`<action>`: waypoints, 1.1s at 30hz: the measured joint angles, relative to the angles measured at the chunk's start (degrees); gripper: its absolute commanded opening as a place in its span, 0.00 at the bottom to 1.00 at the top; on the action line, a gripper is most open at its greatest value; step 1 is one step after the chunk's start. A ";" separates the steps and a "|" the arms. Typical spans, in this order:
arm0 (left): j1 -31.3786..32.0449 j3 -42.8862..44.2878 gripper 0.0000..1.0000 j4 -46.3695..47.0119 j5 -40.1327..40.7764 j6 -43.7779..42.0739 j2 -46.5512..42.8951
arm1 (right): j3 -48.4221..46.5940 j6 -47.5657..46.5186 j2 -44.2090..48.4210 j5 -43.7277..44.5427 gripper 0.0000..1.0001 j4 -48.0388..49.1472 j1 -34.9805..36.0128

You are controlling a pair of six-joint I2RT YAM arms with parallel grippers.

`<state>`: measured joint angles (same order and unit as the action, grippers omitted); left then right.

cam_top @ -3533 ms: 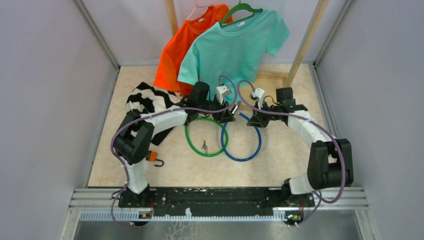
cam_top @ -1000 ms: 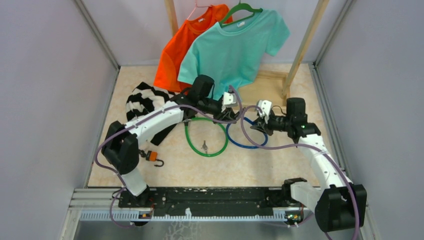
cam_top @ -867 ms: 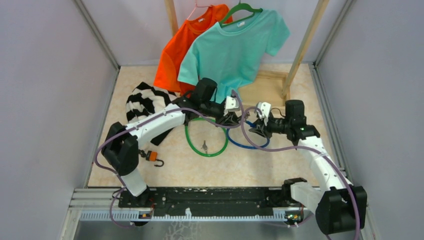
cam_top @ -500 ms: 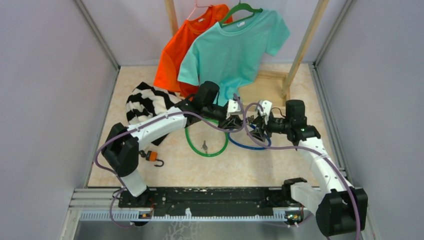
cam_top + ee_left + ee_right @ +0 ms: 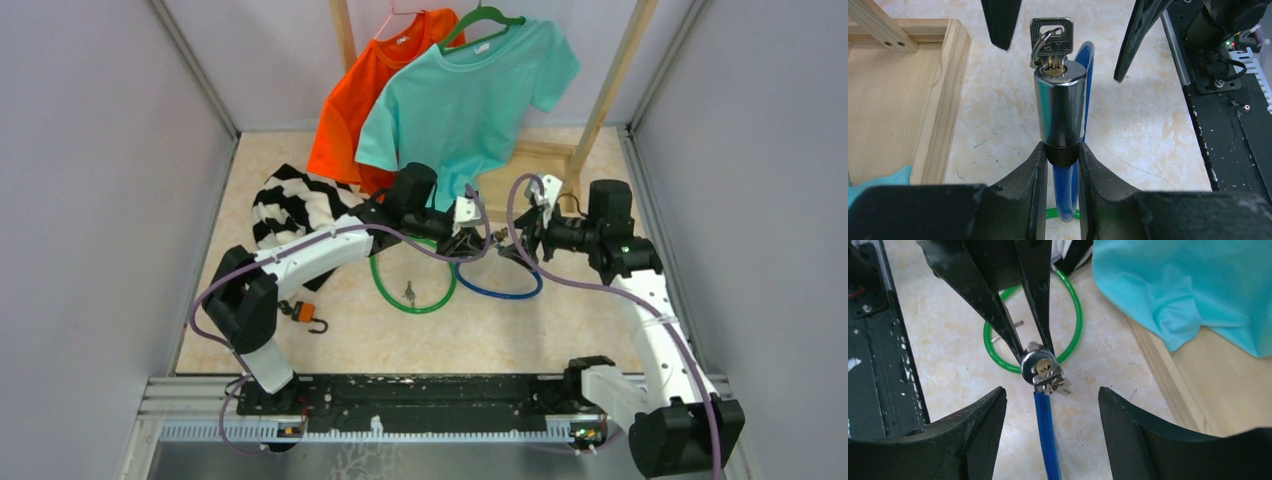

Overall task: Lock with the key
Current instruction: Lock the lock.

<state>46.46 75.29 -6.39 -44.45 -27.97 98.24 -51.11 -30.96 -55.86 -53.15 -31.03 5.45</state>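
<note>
Key (image 5: 1050, 32) sits in lock cylinder (image 5: 1059, 107) clamped by left pincer (image 5: 1060, 148); right pincer (image 5: 1050, 392) gapes empty

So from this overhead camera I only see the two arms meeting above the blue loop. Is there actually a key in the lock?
Observer: Yes. The left wrist camera shows a key on a ring, pushed into the end of the chrome lock cylinder.
Visitor: And is the arm on the right pinching that key?
Observer: No. On the right wrist camera the right gripper is open, one finger on each side of the key and neither touching it.
</note>
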 measured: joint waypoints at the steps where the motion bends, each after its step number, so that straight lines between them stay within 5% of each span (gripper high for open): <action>1: 0.00 0.00 0.00 0.04 0.09 0.11 0.00 | -1.29 1.07 0.00 -0.15 0.66 -0.48 0.00; 15: 0.02 0.00 0.00 0.46 1.09 1.49 0.00 | -10.67 15.69 -3.82 1.16 0.47 -3.87 0.07; 33: 0.02 0.00 0.00 0.48 1.44 1.68 0.00 | -10.88 16.00 -5.64 1.79 0.16 -5.49 1.20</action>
<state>46.48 75.29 -5.91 -43.00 -26.28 98.24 -62.00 -14.96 -61.49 -51.35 -36.51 6.66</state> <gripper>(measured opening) 0.291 0.199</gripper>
